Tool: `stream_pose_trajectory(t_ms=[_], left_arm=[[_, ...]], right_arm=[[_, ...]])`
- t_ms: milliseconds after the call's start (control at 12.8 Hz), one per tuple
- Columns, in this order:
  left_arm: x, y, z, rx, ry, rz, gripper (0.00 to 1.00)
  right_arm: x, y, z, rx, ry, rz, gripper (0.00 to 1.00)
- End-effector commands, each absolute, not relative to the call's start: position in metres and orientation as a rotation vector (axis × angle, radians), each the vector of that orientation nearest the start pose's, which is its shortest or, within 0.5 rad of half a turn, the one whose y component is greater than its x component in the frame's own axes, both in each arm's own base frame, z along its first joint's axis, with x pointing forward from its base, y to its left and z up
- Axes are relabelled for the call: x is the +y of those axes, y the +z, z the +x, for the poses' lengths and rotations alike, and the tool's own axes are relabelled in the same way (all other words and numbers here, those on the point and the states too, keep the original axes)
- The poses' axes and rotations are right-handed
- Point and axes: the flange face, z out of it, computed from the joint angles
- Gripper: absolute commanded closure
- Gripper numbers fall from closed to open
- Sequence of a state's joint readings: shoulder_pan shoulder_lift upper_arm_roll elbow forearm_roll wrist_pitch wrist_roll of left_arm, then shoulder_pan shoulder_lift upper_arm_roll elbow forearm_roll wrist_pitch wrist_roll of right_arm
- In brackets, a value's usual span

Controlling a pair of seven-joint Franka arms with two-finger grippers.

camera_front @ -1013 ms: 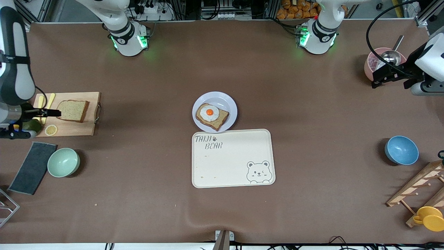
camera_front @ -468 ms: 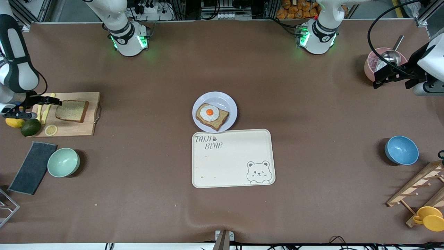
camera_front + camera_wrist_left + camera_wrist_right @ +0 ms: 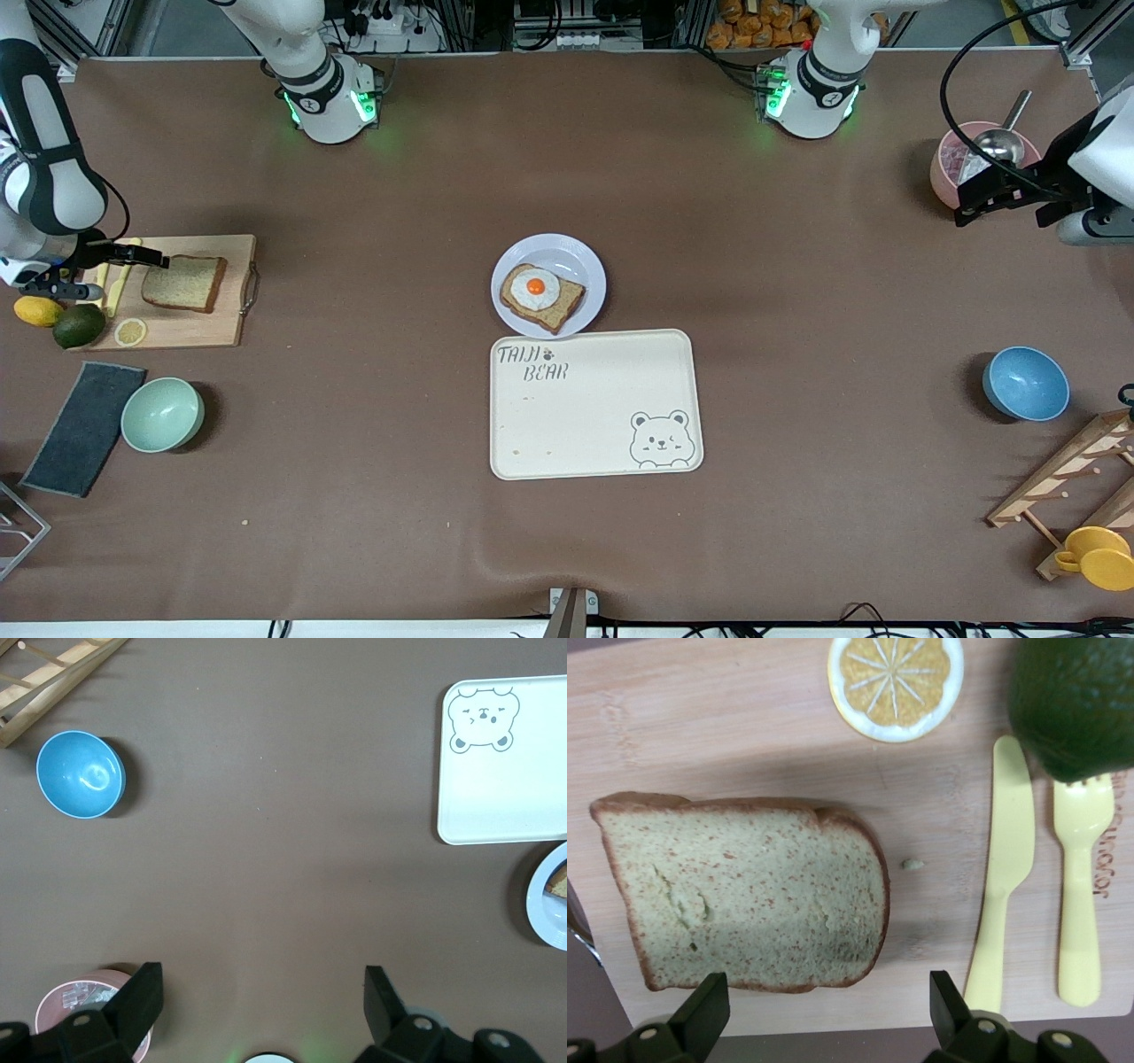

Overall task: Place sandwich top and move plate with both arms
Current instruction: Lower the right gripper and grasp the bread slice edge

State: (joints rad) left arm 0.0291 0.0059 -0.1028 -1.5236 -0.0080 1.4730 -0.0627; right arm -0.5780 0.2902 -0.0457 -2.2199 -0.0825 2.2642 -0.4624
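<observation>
The sandwich top (image 3: pixel 183 283), a plain wholemeal slice, lies on a wooden cutting board (image 3: pixel 226 323) at the right arm's end of the table. My right gripper (image 3: pixel 111 273) is open over the board's edge beside the slice. In the right wrist view the slice (image 3: pixel 744 895) lies just ahead of my open right gripper (image 3: pixel 828 1005), with nothing held. The plate (image 3: pixel 580 262) sits mid-table bearing a bread slice with a fried egg (image 3: pixel 540 297). My left gripper (image 3: pixel 983 199) is open and empty over the table by a pink bowl (image 3: pixel 952 159); it also shows in the left wrist view (image 3: pixel 263 992).
The cream bear tray (image 3: pixel 611 408) touches the plate's near side. On the board lie a lemon slice (image 3: pixel 895 673), yellow knife (image 3: pixel 1005 868) and fork (image 3: pixel 1081 895); an avocado (image 3: pixel 78 325) and lemon (image 3: pixel 37 311) sit beside it. Nearby are a green bowl (image 3: pixel 162 415), blue bowl (image 3: pixel 1025 383) and grey cloth (image 3: pixel 84 428).
My right gripper has moved from over the avocado to over the board's edge, closer to the bread slice. The left arm has barely shifted.
</observation>
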Motion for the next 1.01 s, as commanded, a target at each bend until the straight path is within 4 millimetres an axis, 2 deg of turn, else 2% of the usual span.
stream_pose_trajectory(t_ms=[0, 156, 545, 701, 779, 935], left_arm=[[-0.041, 0.636, 0.545, 0.023, 0.080, -3.145, 0.00], [-0.042, 0.636, 0.544, 0.027, 0.080, -3.145, 0.00], [-0.043, 0.638, 0.543, 0.032, 0.076, -3.146, 0.00], [-0.042, 0.637, 0.543, 0.033, 0.081, -3.148, 0.00], [-0.042, 0.637, 0.543, 0.033, 0.083, -3.147, 0.00], [-0.043, 0.635, 0.543, 0.018, 0.090, -3.147, 0.00]], right_arm=[[-0.315, 0.214, 0.432, 0.164, 0.358, -3.035, 0.00], [-0.321, 0.199, 0.436, 0.136, 0.374, -3.023, 0.00], [-0.324, 0.193, 0.438, 0.163, 0.367, -3.005, 0.00], [-0.325, 0.192, 0.439, 0.164, 0.370, -3.002, 0.03], [-0.325, 0.192, 0.439, 0.165, 0.370, -3.002, 0.09], [-0.325, 0.190, 0.438, 0.170, 0.374, -2.997, 0.89]])
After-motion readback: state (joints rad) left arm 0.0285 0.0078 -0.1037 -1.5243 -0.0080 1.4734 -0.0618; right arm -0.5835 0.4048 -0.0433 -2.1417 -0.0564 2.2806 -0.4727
